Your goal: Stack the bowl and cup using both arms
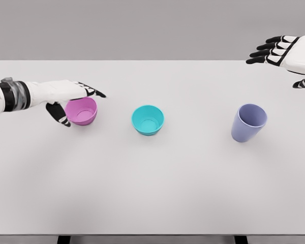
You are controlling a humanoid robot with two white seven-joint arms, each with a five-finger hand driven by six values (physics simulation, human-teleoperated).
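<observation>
Across the white table (152,193) three vessels stand in a loose row, all upright and well apart from one another: a pink bowl (82,111) at the left, a teal bowl (148,120) in the middle, and a lavender cup (248,122) at the right. Reaching in from the left edge, the left hand (73,97) lies over the pink bowl's far rim, fingers stretched flat above it and the thumb hanging down at the bowl's left side; whether it truly grips the bowl cannot be told. Up at the far right corner, the right hand (280,51) hovers with its fingers loosely extended, holding nothing, well away from the lavender cup. Nothing lies between the vessels.
</observation>
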